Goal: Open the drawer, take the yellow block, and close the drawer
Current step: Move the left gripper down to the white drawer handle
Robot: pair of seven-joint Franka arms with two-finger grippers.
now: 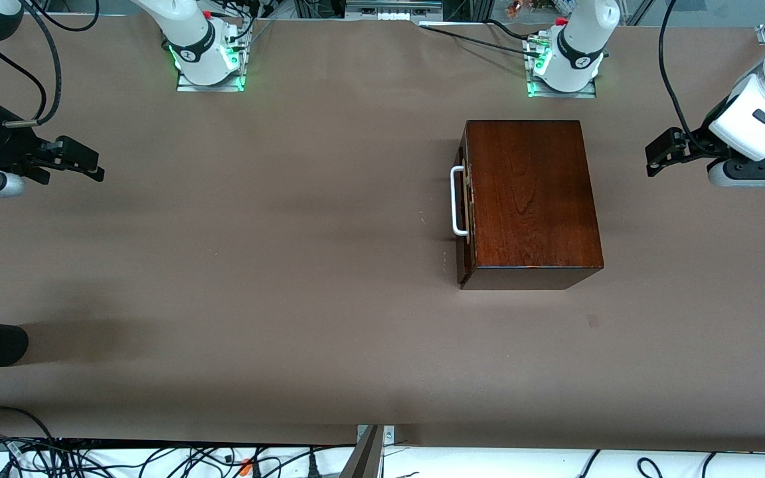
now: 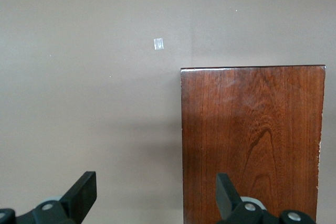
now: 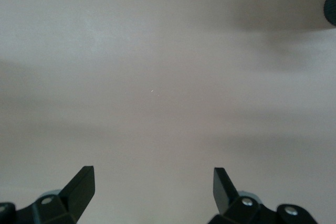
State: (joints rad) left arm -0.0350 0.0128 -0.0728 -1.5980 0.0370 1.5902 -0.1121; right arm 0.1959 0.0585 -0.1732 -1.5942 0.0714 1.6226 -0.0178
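On the brown table [image 1: 289, 265], wooden box [image 1: 528, 199], drawer [image 1: 466, 202] closed, left claw [image 1: 656, 157] and right claw [image 1: 93, 167] spread, empty.

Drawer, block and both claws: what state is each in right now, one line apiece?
drawer: shut, pushed into the wooden box, white handle facing the right arm's end of the table, untouched.
yellow block: not visible in any view.
left claw: open, empty, hovering over the table beside the box, at the left arm's end.
right claw: open, empty, hovering over bare table at the right arm's end.
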